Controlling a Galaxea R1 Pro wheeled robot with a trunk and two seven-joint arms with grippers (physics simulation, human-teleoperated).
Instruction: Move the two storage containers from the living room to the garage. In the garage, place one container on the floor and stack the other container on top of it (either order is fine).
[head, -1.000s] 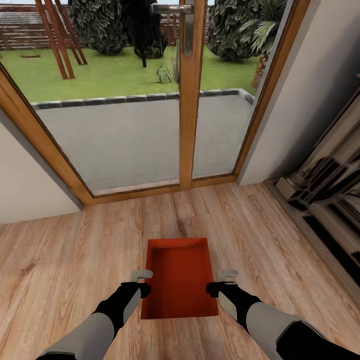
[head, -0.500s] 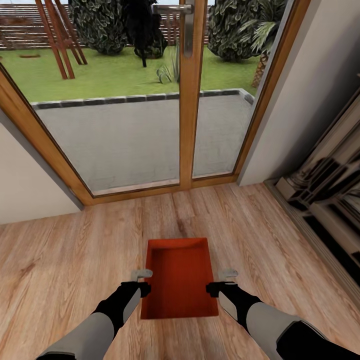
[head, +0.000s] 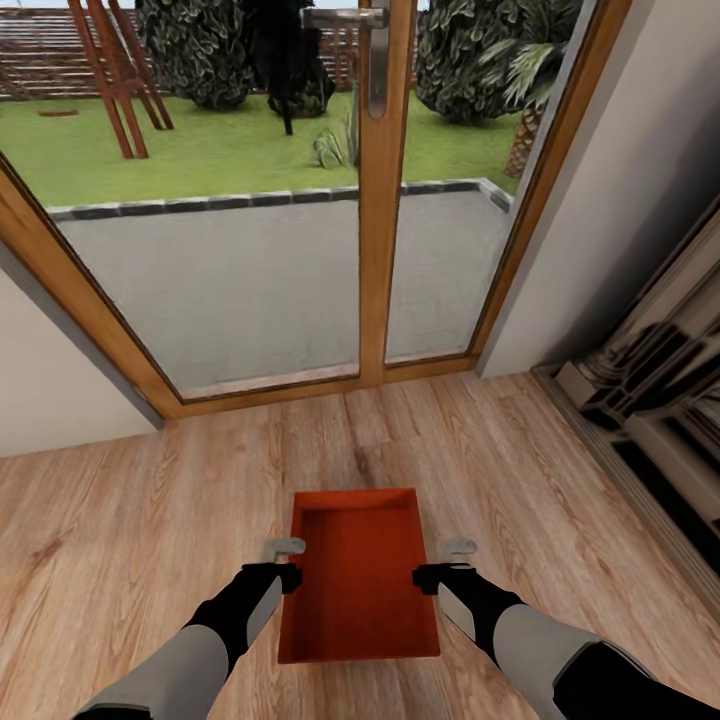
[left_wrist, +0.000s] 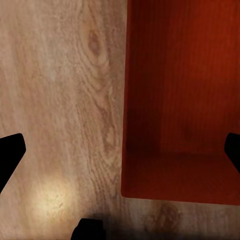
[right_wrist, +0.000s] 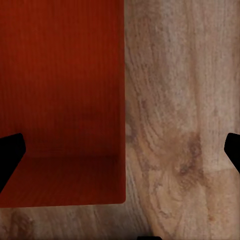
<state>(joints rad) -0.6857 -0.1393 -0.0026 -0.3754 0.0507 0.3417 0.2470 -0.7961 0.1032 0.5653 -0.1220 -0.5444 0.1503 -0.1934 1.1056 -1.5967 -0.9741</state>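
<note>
A red bin (head: 358, 575) sits on the wood floor (head: 120, 540) between both grippers, left (head: 283, 562) and right (head: 443, 562). Both claws gape wide, clamping nothing. Wrist views crop the bin's far end

Light wood-plank floor (head: 120, 540) runs up to a glazed double door (head: 375, 200) in a honey-wood frame, its metal lever handle (head: 350, 20) high on the centre stile. Through the glass lies a grey paved patio (head: 230, 270) edged with dark stones, then a green lawn (head: 220, 145), dark shrubs (head: 200, 50) and a reddish timber frame (head: 110, 70). Plain pale walls (head: 640, 180) flank the door on both sides. Along the right stands a dark, glossy unit (head: 650, 390) with pale reflections. Daylight falls evenly, shadows soft
</note>
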